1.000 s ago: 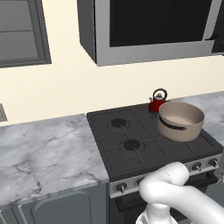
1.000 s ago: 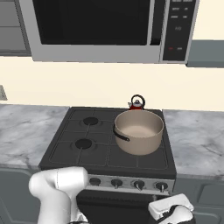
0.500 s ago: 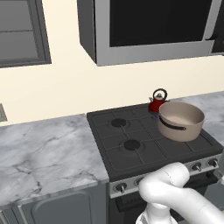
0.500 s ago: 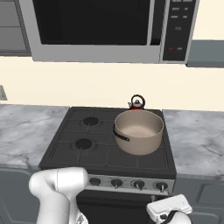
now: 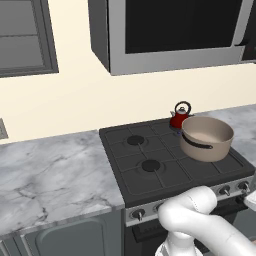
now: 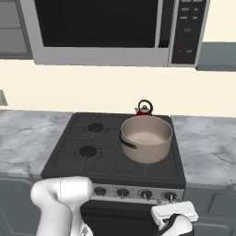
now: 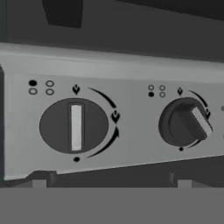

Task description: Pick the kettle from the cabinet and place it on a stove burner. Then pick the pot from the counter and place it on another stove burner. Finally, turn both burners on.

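The small red kettle (image 5: 180,118) (image 6: 144,109) stands on the back right burner of the black cooktop (image 6: 69,159). In front of it the wide beige pot (image 5: 206,138) (image 6: 146,138) sits on the front right burner. My gripper (image 6: 171,216) hangs low before the stove's right front. In the hand view it is open (image 7: 109,179), facing the silver panel close up, with nothing between the fingers. The left knob (image 7: 74,127) there has its bar upright. The right knob (image 7: 183,122) has its bar slanted from upper left to lower right.
Two bare burners (image 5: 135,141) (image 5: 150,165) lie on the cooktop's left half. The marble counter (image 5: 50,170) (image 6: 207,147) flanks the stove. A microwave (image 6: 106,27) hangs above it, with a dark grey cabinet slab (image 6: 216,56) to its right.
My hand has crept slightly upward toward the knob panel. Kettle and pot have stayed put.
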Available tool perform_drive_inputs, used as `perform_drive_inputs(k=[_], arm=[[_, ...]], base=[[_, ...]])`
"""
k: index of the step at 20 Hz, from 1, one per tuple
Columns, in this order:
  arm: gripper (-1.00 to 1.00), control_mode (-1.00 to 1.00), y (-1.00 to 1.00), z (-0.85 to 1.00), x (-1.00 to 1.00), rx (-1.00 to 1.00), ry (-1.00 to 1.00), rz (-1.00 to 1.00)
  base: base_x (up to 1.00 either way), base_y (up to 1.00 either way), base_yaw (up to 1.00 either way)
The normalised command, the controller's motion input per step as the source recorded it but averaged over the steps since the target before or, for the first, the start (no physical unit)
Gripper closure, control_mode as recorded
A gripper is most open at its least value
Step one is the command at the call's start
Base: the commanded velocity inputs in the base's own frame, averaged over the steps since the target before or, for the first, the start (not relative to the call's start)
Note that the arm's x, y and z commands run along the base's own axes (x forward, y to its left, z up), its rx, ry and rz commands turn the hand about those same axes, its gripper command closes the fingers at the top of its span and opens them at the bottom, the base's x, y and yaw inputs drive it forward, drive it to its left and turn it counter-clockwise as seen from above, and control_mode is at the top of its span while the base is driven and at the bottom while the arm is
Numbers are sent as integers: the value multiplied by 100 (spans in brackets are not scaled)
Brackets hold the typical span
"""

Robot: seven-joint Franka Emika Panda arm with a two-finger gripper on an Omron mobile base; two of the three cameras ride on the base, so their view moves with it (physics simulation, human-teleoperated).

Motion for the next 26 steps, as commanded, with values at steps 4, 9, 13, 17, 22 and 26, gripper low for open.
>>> perform_drive_inputs(k=[4,9,13,17,22,26], arm=[[-100,-100,0,0,18,1,1,-3],[-100,-100,0,-2,11,0,0,-2],[-100,-100,-9,-8,4,0,0,-3],[-100,-100,-14,-12,0,0,-1,-3],[-100,-100,-13,-12,0,0,-4,-2],[-100,-100,-2,-7,9,0,-4,-1]], base=[[0,0,0],[0,0,0],[0,0,0],[0,0,0],[0,0,0],[0,0,0]])
